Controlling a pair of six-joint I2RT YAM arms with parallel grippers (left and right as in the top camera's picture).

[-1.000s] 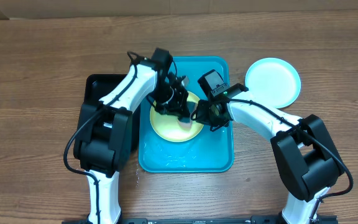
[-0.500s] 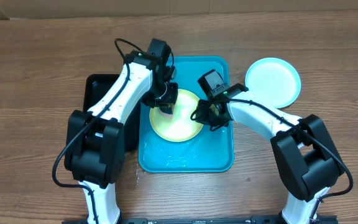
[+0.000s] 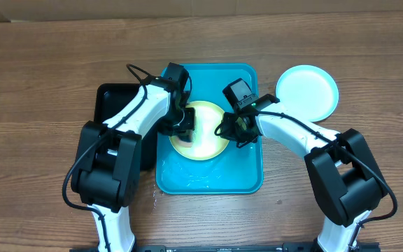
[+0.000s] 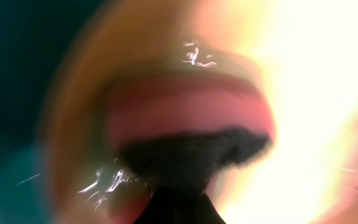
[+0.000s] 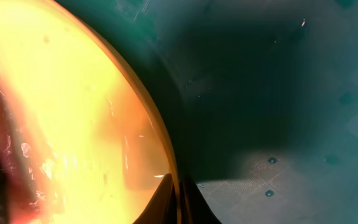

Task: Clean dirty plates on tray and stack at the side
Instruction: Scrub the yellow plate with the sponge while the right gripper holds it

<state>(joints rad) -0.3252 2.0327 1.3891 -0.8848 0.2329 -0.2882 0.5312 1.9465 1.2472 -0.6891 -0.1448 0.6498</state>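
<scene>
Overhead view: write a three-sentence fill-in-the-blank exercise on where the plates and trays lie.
1. The round plastic plate lying in the turquoise-blue rectangular plastic tray is pale ____ in colour.
2. The light blue round plastic plate rests on the wooden table, to the ____ of the turquoise-blue tray in the picture.
3. The smaller black rectangular tray lies on the turquoise-blue tray's ____ side in the picture.

Missing words: yellow-green; right; left.
</scene>
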